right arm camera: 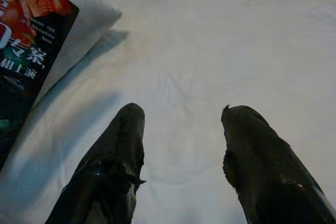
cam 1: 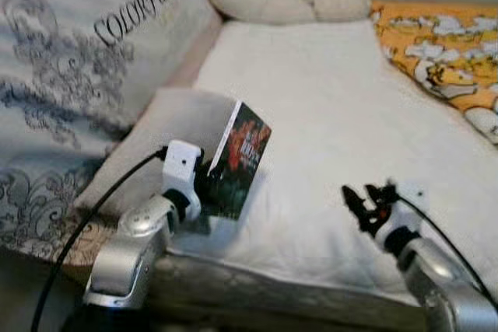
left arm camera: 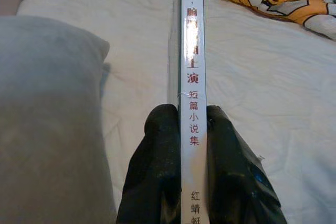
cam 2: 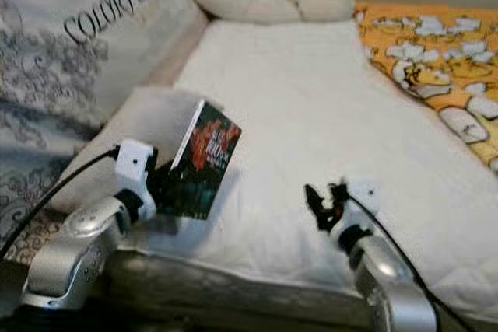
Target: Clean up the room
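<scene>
Head views: left gripper (cam 1: 204,184) clamps book (cam 1: 241,159) by its spine, book upright and lifted off white mattress (cam 1: 334,114), near its front-left corner, just beside grey pillow (cam 1: 175,126). Right gripper (cam 1: 364,201) hovers low over mattress, front edge.

Left wrist view: fingers (left arm camera: 157,166) pinch book spine both sides; grip looks firm.

Right wrist view: jaws spread wide, holding nothing, mattress below.

Progress: book picked up, not yet put away; destination not visible. Orange blanket (cam 1: 436,44) at mattress far-right possibly untidy, hard to judge.
</scene>
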`<state>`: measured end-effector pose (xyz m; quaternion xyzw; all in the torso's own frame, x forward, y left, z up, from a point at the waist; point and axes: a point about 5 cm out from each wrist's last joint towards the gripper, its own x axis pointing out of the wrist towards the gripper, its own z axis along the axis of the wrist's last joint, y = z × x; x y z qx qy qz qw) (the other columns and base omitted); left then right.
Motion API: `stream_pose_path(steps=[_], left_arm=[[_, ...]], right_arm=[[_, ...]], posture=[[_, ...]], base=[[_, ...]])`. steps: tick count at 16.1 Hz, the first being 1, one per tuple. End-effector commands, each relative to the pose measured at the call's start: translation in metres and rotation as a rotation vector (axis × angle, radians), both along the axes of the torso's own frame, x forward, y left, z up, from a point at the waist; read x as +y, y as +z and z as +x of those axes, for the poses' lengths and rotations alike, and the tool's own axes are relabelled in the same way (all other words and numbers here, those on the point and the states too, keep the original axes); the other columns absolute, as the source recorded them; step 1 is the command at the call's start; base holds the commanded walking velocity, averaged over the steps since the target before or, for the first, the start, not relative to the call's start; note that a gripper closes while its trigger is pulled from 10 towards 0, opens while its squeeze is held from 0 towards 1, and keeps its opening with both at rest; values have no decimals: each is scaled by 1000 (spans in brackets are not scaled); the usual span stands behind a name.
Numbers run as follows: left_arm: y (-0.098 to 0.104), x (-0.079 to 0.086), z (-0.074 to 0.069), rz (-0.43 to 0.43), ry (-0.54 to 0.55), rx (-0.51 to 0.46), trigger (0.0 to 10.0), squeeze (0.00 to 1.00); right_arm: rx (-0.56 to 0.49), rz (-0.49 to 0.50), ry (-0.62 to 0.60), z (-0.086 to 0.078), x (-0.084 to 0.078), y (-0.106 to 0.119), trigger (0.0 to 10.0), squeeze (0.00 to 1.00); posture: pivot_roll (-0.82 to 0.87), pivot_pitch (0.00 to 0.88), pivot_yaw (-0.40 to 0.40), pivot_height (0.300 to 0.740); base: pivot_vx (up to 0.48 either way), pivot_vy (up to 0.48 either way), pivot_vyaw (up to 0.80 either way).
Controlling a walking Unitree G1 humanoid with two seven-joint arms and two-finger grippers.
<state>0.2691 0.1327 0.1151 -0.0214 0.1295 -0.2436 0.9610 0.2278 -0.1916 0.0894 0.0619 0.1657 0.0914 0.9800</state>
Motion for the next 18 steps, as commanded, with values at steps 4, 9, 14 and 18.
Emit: stream_pose_path(steps=[4,9,14,18], left_arm=[[9,-3,6,7,-1,-38,10000,0],[9,-3,8,23,12,-38,10000,0],[27,-14,48,-105,-76,-9,10000,0],[31,-43,82,-385,-121,122,10000,0]], right_arm=[[-13,9,13,1,4,5,10000,0],[-5,14,16,0,7,4,10000,0],[-22,-5,66,5,-3,12,10000,0],[-45,17,289,4,-5,31,10000,0]], posture=[[-40,0,61,740],[-41,0,57,740],[-53,0,54,740],[-105,0,70,740]], base=[[0,0,0],[0,0,0],[0,0,0],[0,0,0]])
